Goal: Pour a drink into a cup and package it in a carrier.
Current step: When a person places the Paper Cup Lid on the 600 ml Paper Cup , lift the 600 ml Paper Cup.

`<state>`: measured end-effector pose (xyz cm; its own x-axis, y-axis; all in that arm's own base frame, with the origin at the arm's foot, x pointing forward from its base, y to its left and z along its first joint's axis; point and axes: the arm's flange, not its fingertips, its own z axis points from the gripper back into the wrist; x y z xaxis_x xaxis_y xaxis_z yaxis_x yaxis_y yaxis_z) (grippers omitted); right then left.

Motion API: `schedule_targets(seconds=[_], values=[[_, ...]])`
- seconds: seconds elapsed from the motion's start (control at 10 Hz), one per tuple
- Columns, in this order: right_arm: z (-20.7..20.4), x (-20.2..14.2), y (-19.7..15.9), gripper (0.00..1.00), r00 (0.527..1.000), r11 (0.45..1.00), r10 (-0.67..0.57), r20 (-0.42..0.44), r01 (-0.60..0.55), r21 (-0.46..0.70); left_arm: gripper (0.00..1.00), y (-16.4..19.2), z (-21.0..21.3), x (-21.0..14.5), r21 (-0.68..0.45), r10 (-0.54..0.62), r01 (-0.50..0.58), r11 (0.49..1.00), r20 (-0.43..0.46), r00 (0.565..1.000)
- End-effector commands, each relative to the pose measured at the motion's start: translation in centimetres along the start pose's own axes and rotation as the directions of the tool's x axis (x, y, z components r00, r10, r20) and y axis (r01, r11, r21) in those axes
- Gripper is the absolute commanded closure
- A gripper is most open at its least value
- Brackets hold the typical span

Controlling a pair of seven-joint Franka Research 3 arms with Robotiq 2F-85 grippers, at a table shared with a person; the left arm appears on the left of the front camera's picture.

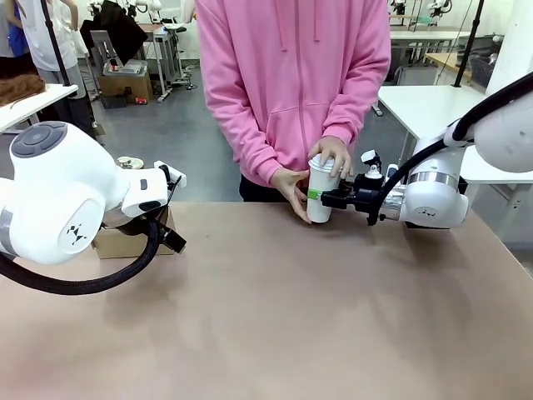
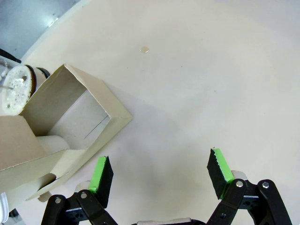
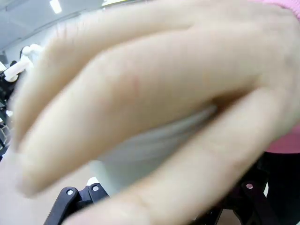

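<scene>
A: Where is the cup?

B: The tall white paper cup (image 1: 320,208) with its white dome lid stands upright at the far side of the tan table (image 1: 275,317), just in front of the person in the pink hoodie (image 1: 291,75).

A: Who has it?

B: Both. The right gripper (image 1: 316,196) comes in from the side, its black fingers pinching the cup's middle with a green pad flat against the wall. One hand (image 1: 333,152) rests on the lid, and the other hand (image 1: 287,185) cups the opposite side. In the right wrist view those fingers sit blurred and close, with white cup wall behind them.

A: And the carrier?

B: The brown cardboard carrier (image 1: 117,243) sits well apart, at the table's left edge. The left gripper (image 2: 159,166) hovers just beside it, jaws spread wide over bare table, holding nothing. A round-topped vessel (image 2: 18,89) stands against the carrier's far side.
</scene>
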<state>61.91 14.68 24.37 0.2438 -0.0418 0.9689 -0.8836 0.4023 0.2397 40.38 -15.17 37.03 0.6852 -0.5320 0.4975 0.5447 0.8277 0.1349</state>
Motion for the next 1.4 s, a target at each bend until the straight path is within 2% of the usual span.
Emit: schedule_targets(seconds=[0.0, 1.0, 1.3], values=[[-0.1, 0.8, 0.1, 0.19, 1.000, 1.000, 0.008, 0.013, -0.008, -0.002, 0.00, 0.0, 0.0, 0.0, -0.002, 0.001, -0.001, 1.000, 0.001, 1.000], [0.0, 0.2, 0.0, 0.19, 1.000, 1.000, 0.003, 0.002, -0.003, 0.000, 0.00, 0.0, 0.0, 0.0, -0.002, 0.001, -0.001, 1.000, 0.001, 1.000], [2.9, 7.9, 2.8, 0.19, 0.996, 0.996, 0.085, -0.030, -0.084, 0.020, 0.00, 0.0, 0.0, 0.0, -0.002, 0.001, -0.001, 1.000, 0.001, 1.000]])
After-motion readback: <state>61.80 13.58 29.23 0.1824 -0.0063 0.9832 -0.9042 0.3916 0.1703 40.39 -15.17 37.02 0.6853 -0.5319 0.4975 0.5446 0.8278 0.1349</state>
